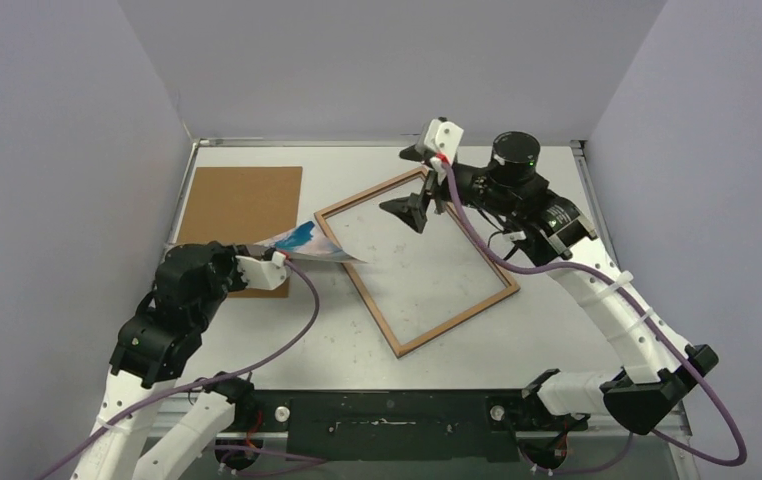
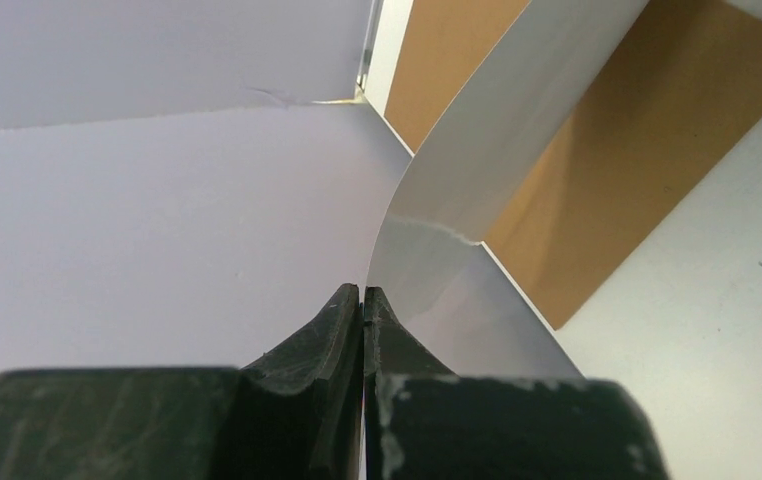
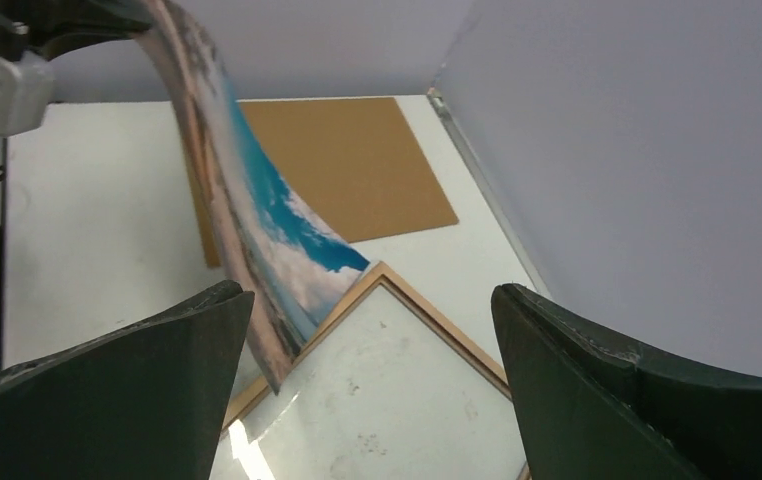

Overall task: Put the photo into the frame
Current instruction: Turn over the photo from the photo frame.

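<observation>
While the left gripper [image 1: 285,258] pinches one edge of the photo [image 1: 312,243], jaws pressed tight together on the sheet, the print curls away toward 3 o'clock. Picture side up in the top view; blank white back curves through the left wrist view.
- Photo's free corner hangs over the frame's [image 1: 457,320] 9 o'clock edge. Touching or just above: cannot tell.
- Frame lies flat mid-table [image 1: 337,350], wood-brown side up, skewed so its corners point roughly 1, 4, 7 and 10 o'clock. Clear pane shows table through it.
- Right gripper [image 1: 409,180] hovers at the frame's 1 o'clock corner, jaws spread wide, nothing between them.
- Backing board [image 1: 242,215] lies flat at 10 o'clock from the frame, partly under the left gripper and photo.
</observation>
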Controlling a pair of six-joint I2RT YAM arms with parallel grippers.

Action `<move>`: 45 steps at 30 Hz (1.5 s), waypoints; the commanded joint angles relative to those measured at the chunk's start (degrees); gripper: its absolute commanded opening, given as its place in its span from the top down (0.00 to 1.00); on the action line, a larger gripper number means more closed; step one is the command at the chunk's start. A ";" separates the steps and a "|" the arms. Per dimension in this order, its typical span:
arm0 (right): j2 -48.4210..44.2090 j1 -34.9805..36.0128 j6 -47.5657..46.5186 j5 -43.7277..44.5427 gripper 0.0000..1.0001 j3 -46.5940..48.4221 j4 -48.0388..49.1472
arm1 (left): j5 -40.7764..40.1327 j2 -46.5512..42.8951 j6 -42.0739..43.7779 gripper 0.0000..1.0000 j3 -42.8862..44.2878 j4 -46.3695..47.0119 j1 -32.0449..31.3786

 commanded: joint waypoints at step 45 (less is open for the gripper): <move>19.80 20.39 7.05 11.61 0.95 -0.76 16.78 | 2.28 -4.71 3.61 0.98 -0.25 18.38 -0.13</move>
